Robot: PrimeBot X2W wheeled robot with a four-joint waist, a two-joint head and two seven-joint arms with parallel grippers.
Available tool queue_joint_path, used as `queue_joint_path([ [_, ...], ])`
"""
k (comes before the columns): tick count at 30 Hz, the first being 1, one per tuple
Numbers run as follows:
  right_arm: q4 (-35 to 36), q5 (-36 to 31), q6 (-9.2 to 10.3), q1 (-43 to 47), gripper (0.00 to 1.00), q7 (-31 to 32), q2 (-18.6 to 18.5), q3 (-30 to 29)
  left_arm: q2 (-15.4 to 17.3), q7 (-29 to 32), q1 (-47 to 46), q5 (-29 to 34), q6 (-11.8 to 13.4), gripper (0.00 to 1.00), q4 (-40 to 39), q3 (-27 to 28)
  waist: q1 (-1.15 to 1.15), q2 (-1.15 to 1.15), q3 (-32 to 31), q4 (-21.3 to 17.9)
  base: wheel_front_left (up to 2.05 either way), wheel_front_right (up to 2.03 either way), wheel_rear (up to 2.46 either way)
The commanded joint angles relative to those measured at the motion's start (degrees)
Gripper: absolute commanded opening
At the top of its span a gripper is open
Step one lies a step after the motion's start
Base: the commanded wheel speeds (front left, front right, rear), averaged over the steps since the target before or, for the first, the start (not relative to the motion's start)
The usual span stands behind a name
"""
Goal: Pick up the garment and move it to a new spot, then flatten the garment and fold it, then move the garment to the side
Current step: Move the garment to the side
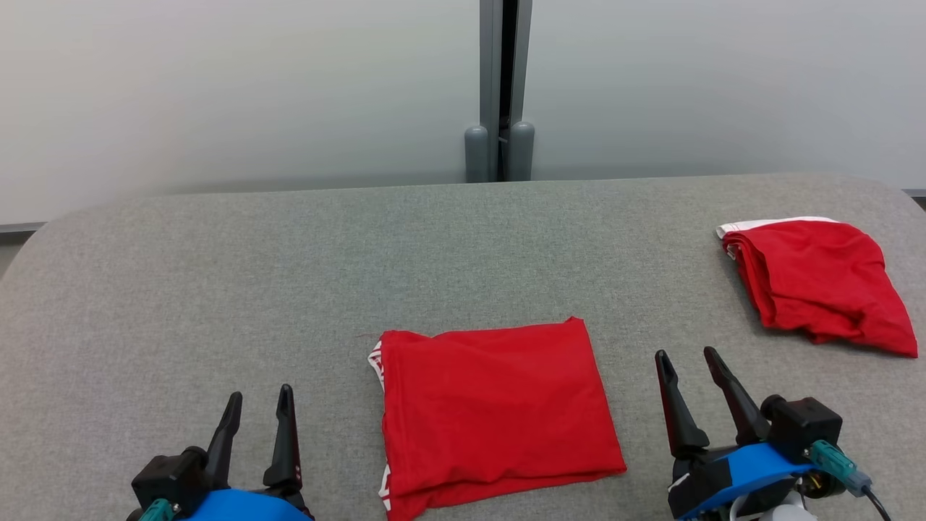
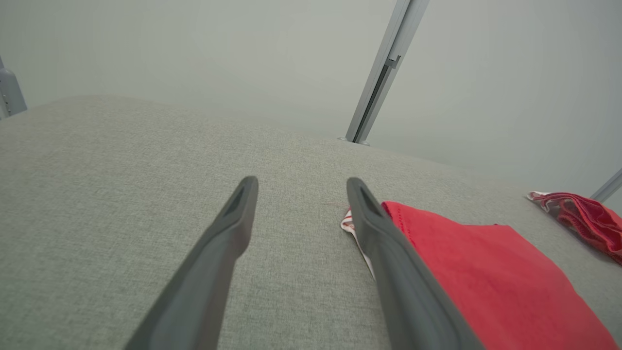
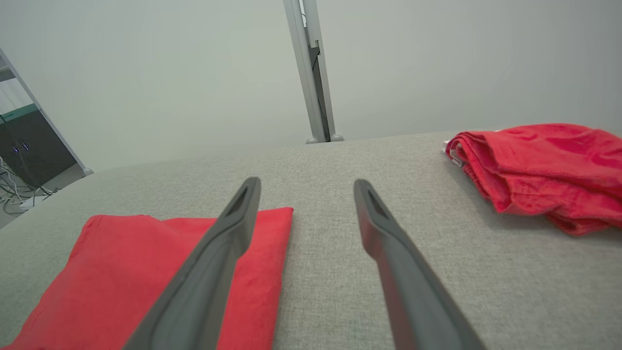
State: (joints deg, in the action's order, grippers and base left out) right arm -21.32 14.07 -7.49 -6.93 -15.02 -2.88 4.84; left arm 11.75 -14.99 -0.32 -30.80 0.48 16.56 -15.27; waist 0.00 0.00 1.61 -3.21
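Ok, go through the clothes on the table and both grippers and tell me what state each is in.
center garment, folded into a flat rectangle, lying on the table
right-side garment, loosely folded, rumpled, near the table's right edge
left gripper, open, empty, left of the center garment
right gripper, open, empty, right of it

No legible text, label, brand, number or sign in any view. The white trim (image 1: 376, 360) along the left edge of the folded red garment (image 1: 495, 409) bears small red marks, too small to read.
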Motion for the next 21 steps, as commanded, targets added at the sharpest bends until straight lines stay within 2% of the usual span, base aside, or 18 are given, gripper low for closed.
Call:
queue_joint_path([
  [1,0.0,-0.2,0.0,0.5,1.0,-0.2,0.0,0.0,-0.2,-0.3,0.0,0.2,-0.3,1.0,0.1,0.4,0.0,0.0,0.0,0.0,0.0,0.0,0.0],
  [8,-1.3,-0.9,0.0,0.1,1.0,0.3,0.0,-0.1,-0.5,-0.3,-0.8,0.7,-0.8,1.0,0.5,0.5,0.0,0.0,0.4,0.4,0.0,0.0,0.0],
  [13,-1.1,-3.1,0.0,-3.3,1.0,2.9,0.0,-0.1,-0.8,-0.3,-1.4,0.8,-0.9,1.0,0.5,0.7,0.0,0.0,1.1,1.1,0.0,0.0,0.0],
  [21,-1.1,-7.0,0.0,-8.4,1.0,18.4,-0.1,-1.6,-1.9,-0.3,-2.6,1.2,-1.5,1.0,-0.1,1.4,0.0,0.0,2.3,3.8,0.0,0.0,0.0],
])
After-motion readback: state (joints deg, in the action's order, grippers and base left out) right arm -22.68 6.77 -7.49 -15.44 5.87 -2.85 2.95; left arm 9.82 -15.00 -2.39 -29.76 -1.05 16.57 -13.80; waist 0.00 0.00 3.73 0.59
